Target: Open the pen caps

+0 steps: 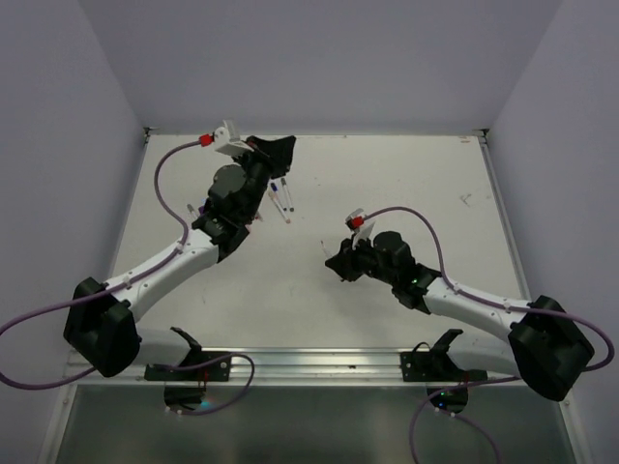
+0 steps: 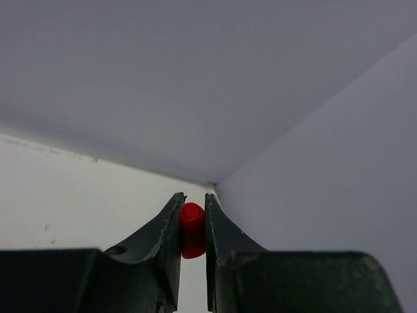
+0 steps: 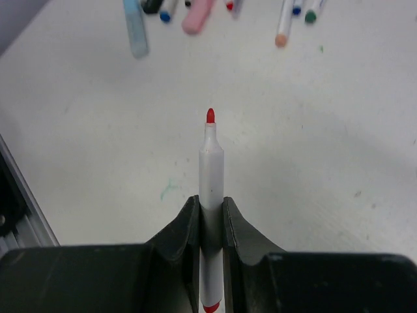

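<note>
1. White tabletop (image 1: 406,184) between pale walls, overhead view: left pincer (image 1: 276,150) near the far edge, right pincer (image 1: 338,261) mid-table, loose slim white pens (image 1: 282,198) beside the left arm (image 1: 184,256).
2. Left wrist view: left pincer (image 2: 193,202) clamped tight on a small red plastic pen cap (image 2: 192,228), off the tabletop.
3. Right wrist view: right pincer (image 3: 210,203) clamped on an uncapped slim white pen barrel with red tip (image 3: 211,163); further pens (image 3: 197,16) lie beyond.

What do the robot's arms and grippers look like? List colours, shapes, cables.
Both the left arm and right arm have white links, black joints and black bases. A purple cable loops along each, ending in a red plug. The left gripper and right gripper have dark, curved, tapering fingers.
</note>
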`<state>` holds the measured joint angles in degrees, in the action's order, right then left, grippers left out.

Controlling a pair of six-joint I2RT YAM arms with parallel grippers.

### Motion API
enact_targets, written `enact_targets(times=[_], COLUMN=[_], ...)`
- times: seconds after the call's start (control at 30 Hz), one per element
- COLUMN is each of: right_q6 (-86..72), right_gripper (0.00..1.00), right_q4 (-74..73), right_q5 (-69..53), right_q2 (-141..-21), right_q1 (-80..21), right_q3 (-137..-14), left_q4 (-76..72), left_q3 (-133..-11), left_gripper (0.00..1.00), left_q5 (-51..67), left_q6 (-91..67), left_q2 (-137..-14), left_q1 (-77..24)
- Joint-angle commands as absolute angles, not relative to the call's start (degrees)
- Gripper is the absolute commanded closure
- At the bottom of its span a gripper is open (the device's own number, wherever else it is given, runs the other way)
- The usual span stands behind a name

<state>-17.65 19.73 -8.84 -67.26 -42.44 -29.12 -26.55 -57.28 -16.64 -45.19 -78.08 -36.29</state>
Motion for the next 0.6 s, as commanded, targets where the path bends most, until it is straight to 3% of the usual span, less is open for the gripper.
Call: enact_targets(times=[0.0,0.1,0.33,0.57], right_q6=[-16.61,-18.19,-28.72,-33.22], right_gripper=[1.00,1.00,1.00,1.00], right_q4=[15.12,14.16,4.49,1.41], right_q5=[-11.25,-9.16,4.28,2.81], right_q2=[-65.31,-64.60,-68.99,-76.28], right_q1=[-42.63,-42.63,-42.63,-42.71], right_q3=[-27.25,-27.24,-32.25,-35.94], left_q4=[-41.04,-37.37,-9.19,3.42], left_q3=[-60.29,-63.61,-70.75,-73.21], left_gripper=[1.00,1.00,1.00,1.00], left_q5=[-27.33,-24.53,-10.83,-4.49], left_q6=[-42.54,-41.05,-37.27,-36.21], left_q2=[-73.74,-74.88,-84.19,-98.06], left_q1=[-35.77,-35.16,-35.24,-35.51])
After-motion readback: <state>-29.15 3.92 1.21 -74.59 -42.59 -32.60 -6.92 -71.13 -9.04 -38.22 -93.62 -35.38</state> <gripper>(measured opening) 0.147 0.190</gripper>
